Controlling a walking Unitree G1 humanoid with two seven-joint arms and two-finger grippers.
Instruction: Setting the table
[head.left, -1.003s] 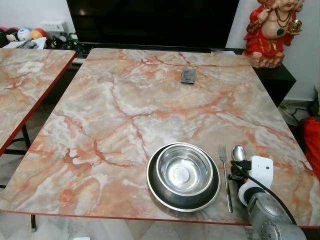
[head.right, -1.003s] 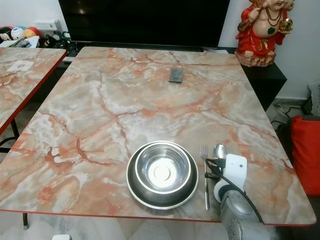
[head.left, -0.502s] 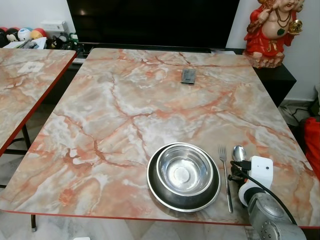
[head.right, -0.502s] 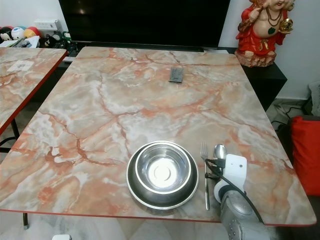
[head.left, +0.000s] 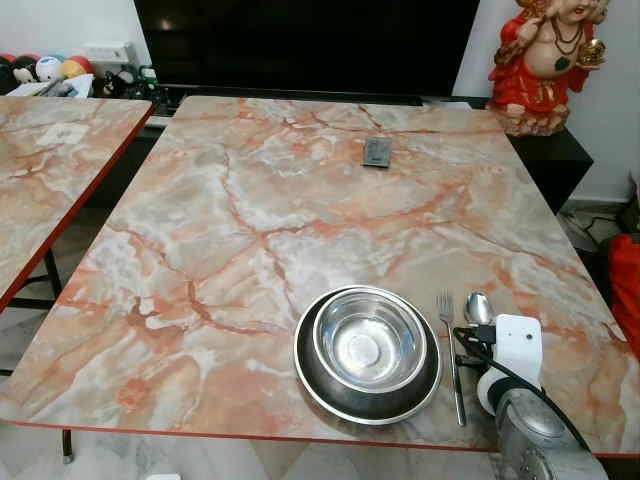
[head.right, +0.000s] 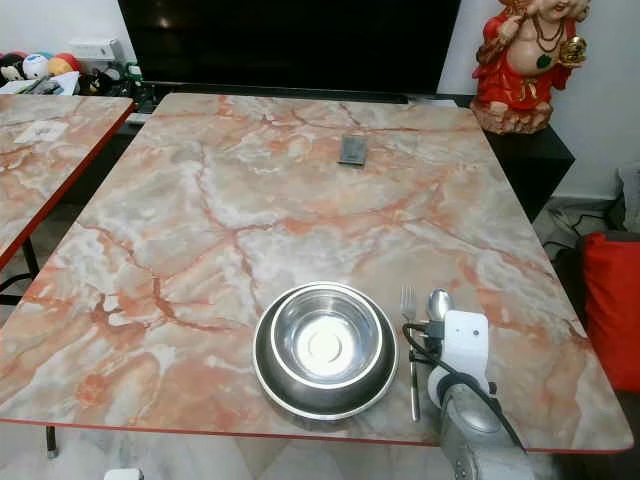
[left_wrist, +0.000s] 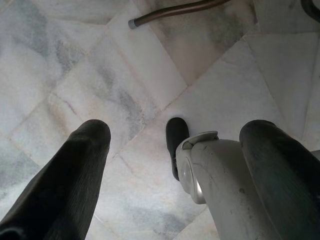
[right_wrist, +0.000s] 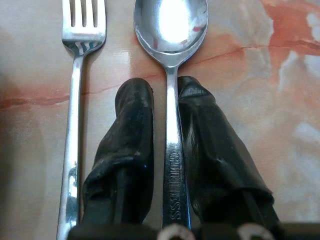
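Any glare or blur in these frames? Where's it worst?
Right wrist view: glare blows out the spoon bowl; fork and handle engraving sharp; right tool fingers straddle the handle. Eye views: sharp, soft reflection in the steel bowl. Left wrist view: evenly lit floor tiles, left tool fingers close and soft.

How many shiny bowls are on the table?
2. The smaller steel bowl sits nested inside the wider steel bowl, near the table's front edge, left of the fork. None look hidden.
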